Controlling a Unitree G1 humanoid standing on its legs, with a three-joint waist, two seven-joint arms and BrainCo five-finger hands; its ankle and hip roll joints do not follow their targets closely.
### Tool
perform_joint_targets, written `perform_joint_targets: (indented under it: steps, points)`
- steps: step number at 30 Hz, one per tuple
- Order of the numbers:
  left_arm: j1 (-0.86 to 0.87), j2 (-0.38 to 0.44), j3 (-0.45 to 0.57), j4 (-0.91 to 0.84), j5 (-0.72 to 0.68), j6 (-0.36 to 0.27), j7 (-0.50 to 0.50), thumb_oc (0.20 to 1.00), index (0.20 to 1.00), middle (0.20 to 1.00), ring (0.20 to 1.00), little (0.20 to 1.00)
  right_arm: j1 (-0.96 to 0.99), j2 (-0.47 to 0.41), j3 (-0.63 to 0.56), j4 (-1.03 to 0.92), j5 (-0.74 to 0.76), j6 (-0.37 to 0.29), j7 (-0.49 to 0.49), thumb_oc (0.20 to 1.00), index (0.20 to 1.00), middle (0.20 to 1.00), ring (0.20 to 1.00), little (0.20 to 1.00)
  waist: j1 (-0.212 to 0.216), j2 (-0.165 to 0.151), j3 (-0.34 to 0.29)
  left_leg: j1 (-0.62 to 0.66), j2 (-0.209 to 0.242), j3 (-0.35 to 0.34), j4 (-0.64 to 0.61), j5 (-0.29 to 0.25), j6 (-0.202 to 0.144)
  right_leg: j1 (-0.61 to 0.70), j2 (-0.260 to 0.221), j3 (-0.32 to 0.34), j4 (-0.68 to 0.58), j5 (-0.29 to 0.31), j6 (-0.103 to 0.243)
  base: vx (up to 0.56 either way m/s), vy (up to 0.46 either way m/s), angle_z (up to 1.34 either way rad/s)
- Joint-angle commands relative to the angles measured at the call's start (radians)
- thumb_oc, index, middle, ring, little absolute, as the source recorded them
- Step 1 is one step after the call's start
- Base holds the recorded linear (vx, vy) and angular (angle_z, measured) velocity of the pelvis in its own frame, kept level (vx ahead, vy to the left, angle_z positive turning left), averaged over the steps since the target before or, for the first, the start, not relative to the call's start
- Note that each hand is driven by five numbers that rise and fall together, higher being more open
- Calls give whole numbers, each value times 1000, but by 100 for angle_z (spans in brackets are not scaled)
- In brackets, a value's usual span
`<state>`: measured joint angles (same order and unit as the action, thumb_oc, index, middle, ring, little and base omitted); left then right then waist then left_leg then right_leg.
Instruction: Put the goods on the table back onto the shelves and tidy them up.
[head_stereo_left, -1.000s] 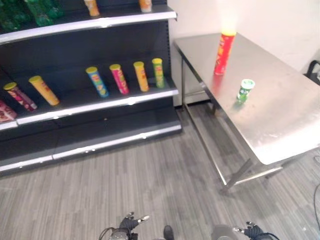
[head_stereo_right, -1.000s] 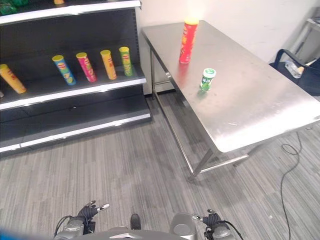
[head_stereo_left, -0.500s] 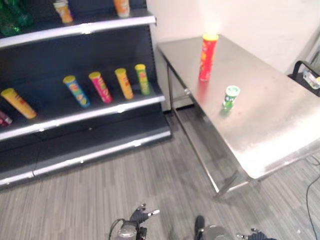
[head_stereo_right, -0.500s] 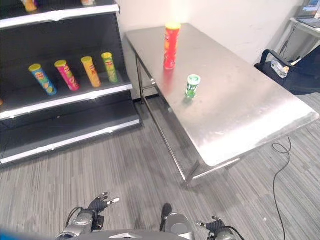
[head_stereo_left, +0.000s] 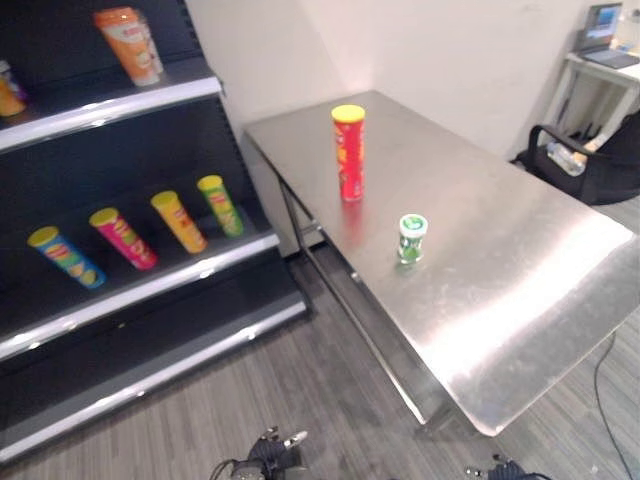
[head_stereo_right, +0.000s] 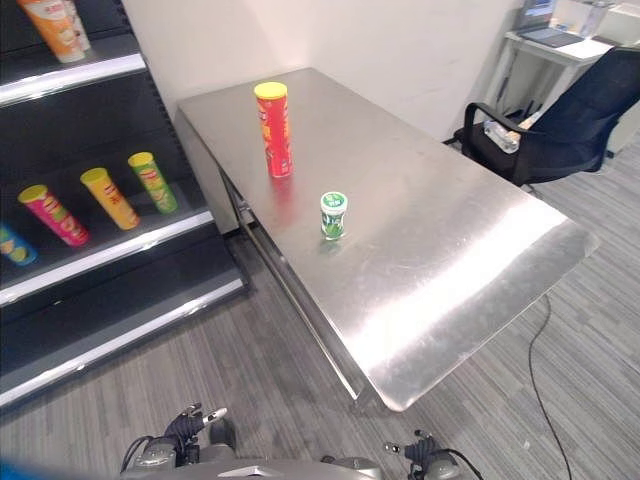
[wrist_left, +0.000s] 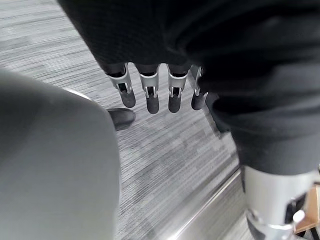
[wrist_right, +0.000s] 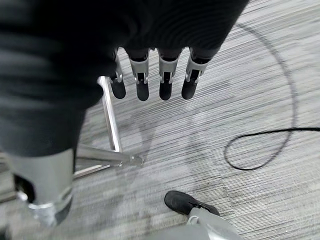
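Nearest in, the left robot hand is hanging low over the grey floor, its fingers relaxed and straight with nothing in them. The right robot hand is hanging the same way, open and empty, by a leg of the bench. Both are sitting well below the bench top and well apart from the goods, so I judge the robot is approaching and no pick has begun.

Further out, on the bare steel bench, a small green can is standing upright near the shelf-side edge. Just beyond it, apart from it, a tall red tube with a yellow lid is also standing upright. These two look to be the goods that are waiting to go back; standing on end, each is offering a clear side for the fingers to wrap round, though the tall tube is likely to tip if it is nudged high up.

Left of the bench, the dark shelves are holding a row of tubes standing upright: blue, pink, orange and green. An orange pack is sitting on the shelf above.
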<state>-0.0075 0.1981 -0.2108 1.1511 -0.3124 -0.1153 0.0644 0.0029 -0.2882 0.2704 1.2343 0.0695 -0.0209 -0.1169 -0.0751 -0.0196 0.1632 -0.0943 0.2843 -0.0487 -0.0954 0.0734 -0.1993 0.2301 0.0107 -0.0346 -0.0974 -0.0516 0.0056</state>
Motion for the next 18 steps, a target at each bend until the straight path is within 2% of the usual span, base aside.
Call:
perform_joint_targets:
  steps: [1, 2, 4, 7, 8, 9, 10, 12, 14, 15, 16, 17, 18]
  points:
    - [-49, 6, -22, 5, -32, -40, 19, 1000, 1000, 1000, 1000, 1000, -11, -29, -29, 19, 8, -7, -13, 1000, 1000, 1000, 1000, 1000, 13, 36, 25, 15, 15, -58, 19, 98, -17, -11, -126, -8, 10, -61, 119, 171, 283, -76]
    - [-51, 7, -25, 2, -35, -43, 17, 1000, 1000, 1000, 1000, 1000, -9, -33, -34, 21, 6, -3, -11, 1000, 1000, 1000, 1000, 1000, 9, 45, 22, 11, 15, -55, 25, 111, -26, 0, -141, -1, 10, -64, 130, 257, 457, -70]
    - [-57, 7, -30, -2, -22, -46, 11, 1000, 1000, 1000, 1000, 1000, -5, -30, -38, 28, -7, 0, -4, 1000, 1000, 1000, 1000, 1000, 12, 59, 8, 31, -5, -82, 15, 78, -22, -7, -170, 26, 10, -59, 149, 216, 469, -51]
    - [-71, 5, -48, 0, 1, -49, 10, 1000, 1000, 1000, 1000, 1000, -4, -27, -58, 39, -6, 4, 2, 1000, 1000, 1000, 1000, 1000, -4, 60, -5, 49, -37, -63, 22, 45, -14, -21, -222, 31, 18, -34, 178, 132, 395, -48]
    - [-83, 20, -59, -3, 24, -49, 7, 1000, 1000, 1000, 1000, 1000, -5, -23, -80, 39, 3, 7, 5, 1000, 1000, 1000, 1000, 1000, -13, 43, -14, 61, -83, -2, 43, 1, 15, -61, -285, 51, 54, 13, 210, 189, 657, -35]
    - [-81, 29, -62, -9, 34, -51, 9, 1000, 1000, 1000, 1000, 1000, -4, -22, -85, 35, 8, 8, 4, 1000, 1000, 1000, 1000, 1000, -15, 35, -18, 73, -103, 27, 44, -17, 33, -90, -305, 61, 77, 44, 213, 153, 632, -38]
    - [-80, 38, -61, -11, 41, -51, 7, 1000, 1000, 1000, 1000, 1000, -7, -23, -95, 29, 20, 7, 6, 1000, 1000, 1000, 1000, 1000, -16, 28, -20, 86, -122, 58, 39, -28, 51, -125, -322, 70, 104, 87, 213, 70, 449, -38]
    - [-80, 60, -60, -16, 44, -47, 5, 1000, 1000, 1000, 1000, 1000, -8, -33, -104, 6, 31, 4, 5, 1000, 1000, 1000, 1000, 1000, -15, 21, -13, 107, -163, 108, 33, -44, 89, -188, -356, 46, 177, 167, 203, 50, 439, -113]
    - [-84, 79, -52, -12, 51, -43, 7, 1000, 1000, 1000, 1000, 1000, -12, -49, -120, 2, 40, 4, -5, 1000, 1000, 1000, 1000, 1000, -19, 24, -5, 135, -186, 146, 16, -59, 111, -220, -375, -16, 219, 191, 187, 41, 374, -91]
    - [-82, 86, -45, -12, 57, -43, 6, 1000, 1000, 1000, 1000, 1000, -7, -58, -136, -1, 46, 3, -12, 1000, 1000, 1000, 1000, 1000, -23, 24, -7, 141, -197, 150, 11, -66, 118, -219, -366, -30, 227, 180, 184, 54, 328, -23]
    - [-80, 94, -40, -9, 59, -42, 6, 1000, 1000, 1000, 1000, 1000, -2, -69, -160, 0, 69, -3, -19, 1000, 1000, 1000, 1000, 1000, -36, 21, -6, 149, -206, 152, 8, -73, 125, -232, -327, -10, 246, 165, 172, 72, 274, -9]
    - [-82, 100, -35, -12, 62, -42, 5, 1000, 1000, 1000, 1000, 1000, 11, -85, -184, 11, 80, -6, -23, 1000, 1000, 1000, 1000, 1000, -43, 20, -3, 159, -213, 151, 8, -79, 133, -243, -296, 16, 257, 153, 175, 64, 244, -16]
    - [-83, 108, -28, -14, 66, -42, 3, 1000, 1000, 1000, 1000, 1000, 26, -104, -215, 19, 96, -6, -29, 1000, 1000, 1000, 1000, 1000, -49, 19, -2, 162, -218, 154, 8, -85, 136, -242, -261, 27, 242, 117, 169, 62, 189, -18]
